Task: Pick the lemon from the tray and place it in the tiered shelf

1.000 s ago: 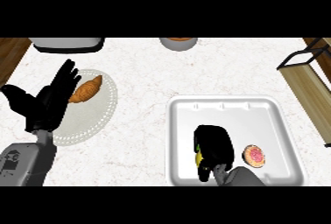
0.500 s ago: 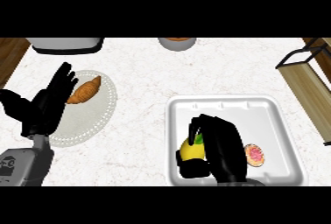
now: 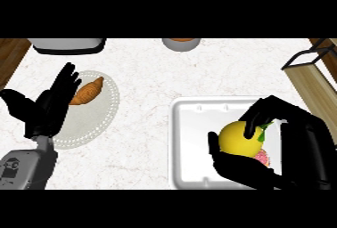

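Lemon (image 3: 241, 137), bright yellow and roundish with a bit of green leaf at its 3 o'clock side, sits in the black right hand (image 3: 263, 153) over the white square tray (image 3: 197, 133). Fingers curl over it from 1 o'clock and the thumb cups it from 7 o'clock, so it's pinched between them. Half a second ago the hand mostly hid it and only a sliver of yellow showed; now nearly the whole fruit is out in the open and looks closer to the camera, so it's been lifted. It looks almost round from here, so I can't really call a long axis; the leaf end points toward 3 o'clock.

A pink frosted donut (image 3: 262, 156) peeks out just under the lemon, at its 5 o'clock.

Left hand (image 3: 49, 107) is at 9 o'clock, fingers spread and straight, over the edge of the pale round plate (image 3: 99, 116) holding an orange-brown croissant (image 3: 88, 91); pretty much unchanged. The wooden tiered shelf (image 3: 309, 75) is at 2 o'clock.
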Controlling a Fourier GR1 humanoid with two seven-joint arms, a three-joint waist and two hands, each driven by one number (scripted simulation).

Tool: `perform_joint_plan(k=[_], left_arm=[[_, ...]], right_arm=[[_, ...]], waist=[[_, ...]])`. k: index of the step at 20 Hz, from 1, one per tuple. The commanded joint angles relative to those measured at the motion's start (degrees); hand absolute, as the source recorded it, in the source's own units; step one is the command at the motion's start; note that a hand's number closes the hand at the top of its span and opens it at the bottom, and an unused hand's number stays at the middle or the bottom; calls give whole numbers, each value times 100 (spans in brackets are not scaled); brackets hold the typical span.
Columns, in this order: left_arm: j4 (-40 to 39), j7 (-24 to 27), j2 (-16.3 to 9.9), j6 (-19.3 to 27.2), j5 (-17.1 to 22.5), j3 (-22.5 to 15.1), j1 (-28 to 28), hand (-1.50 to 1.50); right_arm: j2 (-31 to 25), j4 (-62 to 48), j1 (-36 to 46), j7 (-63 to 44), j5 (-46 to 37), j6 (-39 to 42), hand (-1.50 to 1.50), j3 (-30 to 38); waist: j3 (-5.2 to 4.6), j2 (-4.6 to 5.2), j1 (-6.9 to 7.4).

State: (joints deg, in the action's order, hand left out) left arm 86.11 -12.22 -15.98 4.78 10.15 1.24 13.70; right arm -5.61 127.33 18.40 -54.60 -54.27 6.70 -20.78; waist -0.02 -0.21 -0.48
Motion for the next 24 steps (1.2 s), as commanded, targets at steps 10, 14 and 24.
perform_joint_plan(k=[10, 14, 24], left_arm=[[-133, -4, -177, -205, 18, 281, 67, 0], [-8, 13, 26, -169, 0, 181, -24, 0], [38, -160, 135, -160, -166, 150, 192, 0]], right_arm=[[-1487, -14, 1078, -68, 1557, 1561, 150, 3358], [-1904, -324, 1151, -54, 1937, 1773, 150, 4113], [-2604, -1820, 672, 1581, 2748, 1189, 150, 5809]], waist=[[4, 16, -5], [3, 4, 5], [4, 23, 27]])
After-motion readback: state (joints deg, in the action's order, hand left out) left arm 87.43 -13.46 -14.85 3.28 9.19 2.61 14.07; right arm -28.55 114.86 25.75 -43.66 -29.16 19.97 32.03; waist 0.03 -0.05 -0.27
